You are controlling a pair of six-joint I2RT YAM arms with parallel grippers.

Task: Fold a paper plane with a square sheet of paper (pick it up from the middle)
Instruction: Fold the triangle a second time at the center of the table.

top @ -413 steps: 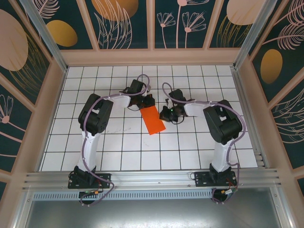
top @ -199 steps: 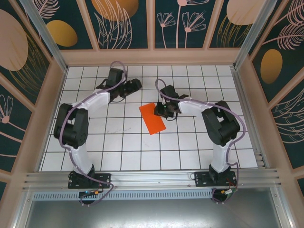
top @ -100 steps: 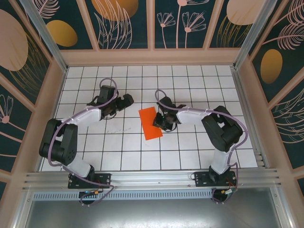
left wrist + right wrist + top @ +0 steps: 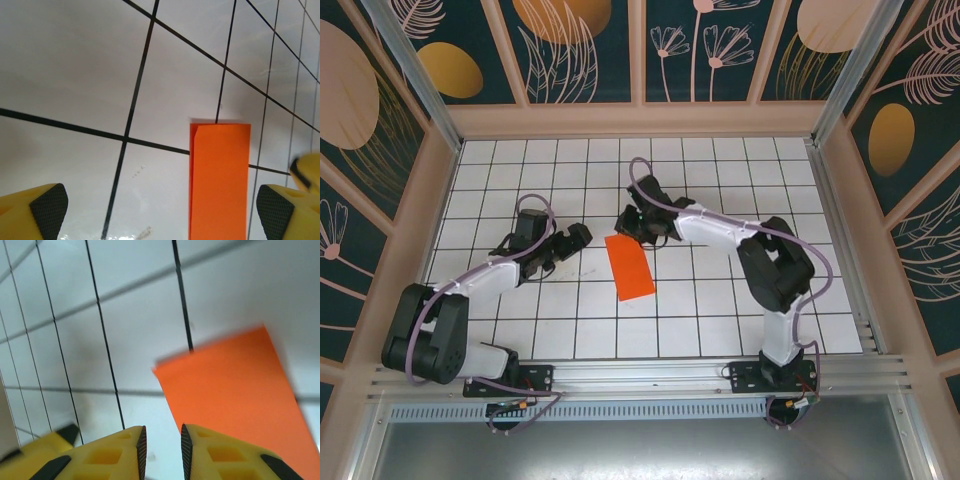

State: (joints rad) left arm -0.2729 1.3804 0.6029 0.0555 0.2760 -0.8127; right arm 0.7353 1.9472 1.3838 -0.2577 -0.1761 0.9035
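Orange-red sheet of paper (image 4: 629,267), folded to narrow flat rectangle with smooth matte face, lies at centre of frame on glossy white table (image 4: 720,300) ruled in black grid. Left gripper (image 4: 582,236), jaws spread wide, black textured pads (image 4: 47,205), sits just left of it. Right gripper (image 4: 625,222) near its upper end, yellow jaws almost together, narrow gap, nothing between.

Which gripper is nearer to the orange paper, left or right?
Right. The right gripper is at the far end of the orange paper, close to its edge; the left gripper is off its left side, farther.
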